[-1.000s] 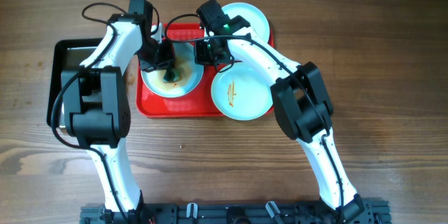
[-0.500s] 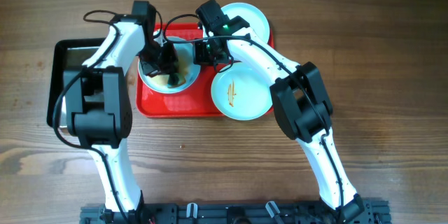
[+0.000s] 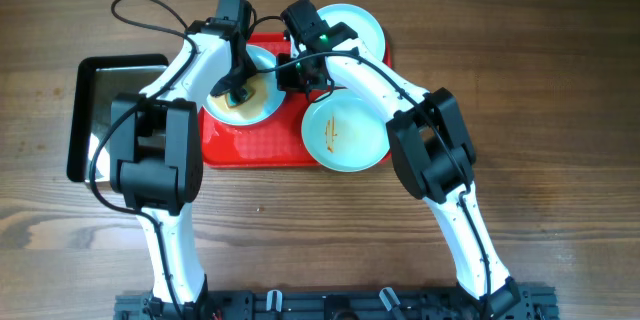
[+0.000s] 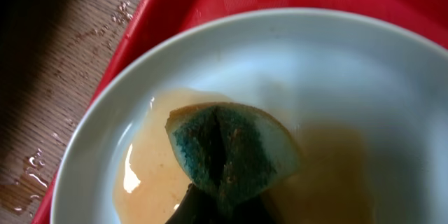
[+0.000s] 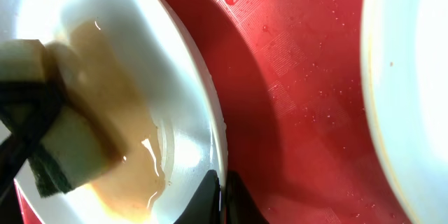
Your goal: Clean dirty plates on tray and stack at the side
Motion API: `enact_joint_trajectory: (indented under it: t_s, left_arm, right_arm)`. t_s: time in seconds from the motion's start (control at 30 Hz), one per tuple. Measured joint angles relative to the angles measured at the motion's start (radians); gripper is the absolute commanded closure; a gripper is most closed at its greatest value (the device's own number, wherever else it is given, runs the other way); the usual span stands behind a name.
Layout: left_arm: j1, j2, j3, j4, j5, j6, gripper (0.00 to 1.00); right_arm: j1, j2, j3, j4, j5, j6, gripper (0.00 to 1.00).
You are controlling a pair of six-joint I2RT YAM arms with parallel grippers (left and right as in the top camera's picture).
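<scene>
**Hidden or unclear.** In the overhead view the two arms cover much of the first plate and the sponge on it. The wrist views cut every plate off at the frame edge. Only a dark tip of the left fingers shows. The right fingers are blurred where they meet the rim.

**Counts.** There is one red tray, three plates, one sponge and one black pan.
- The first plate lies on the tray's left half and holds a brownish puddle.
- The second plate overlaps the tray's far right corner.
- The third plate bears an orange-brown streak and overhangs the tray's near right edge.
- The pan sits on the bench, just left of the tray.

**Pose.** Both arms reach over the tray and meet at the first plate. The left fingers pinch the creased sponge and press it into the puddle. The right fingers are closed on this plate's right rim.
</scene>
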Motion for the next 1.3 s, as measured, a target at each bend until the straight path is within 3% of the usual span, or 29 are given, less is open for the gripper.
enact_joint_trajectory:
  t_s: [0.33,0.5,0.63,0.73,0.83,1.1,1.2,1.3]
  left_arm:
    - [0.011,-0.002,0.068,0.011,-0.076,-0.007,0.96]
    - [0.048,-0.121,0.08,-0.066,0.015,-0.01,0.96]
    - [0.097,-0.191,0.093,-0.185,0.111,-0.011,0.96]
    - [0.138,-0.194,0.095,-0.276,0.144,-0.011,0.96]
    - [0.175,-0.194,0.095,-0.315,0.153,-0.001,0.96]
    - [0.293,-0.194,0.095,-0.326,0.163,0.021,0.96]
    - [0.323,-0.194,0.095,-0.325,0.163,0.024,0.96]
    - [0.34,-0.194,0.095,-0.322,0.163,0.024,0.96]
  right_arm:
    - [-0.001,0.0,0.0,-0.001,0.0,-0.001,0.95]
    - [-0.001,0.0,0.0,0.0,0.0,-0.008,0.91]
    - [-0.005,0.001,0.0,-0.002,0.0,-0.027,0.76]
    - [-0.017,0.005,0.021,-0.017,-0.016,-0.082,0.41]
    - [-0.023,0.006,0.053,-0.023,-0.026,-0.153,0.32]
    - [-0.008,0.006,0.058,0.049,0.017,-0.227,0.31]
    - [0.01,0.008,0.059,0.057,0.056,-0.229,0.38]
    - [0.021,0.036,0.064,0.06,0.074,-0.223,0.54]
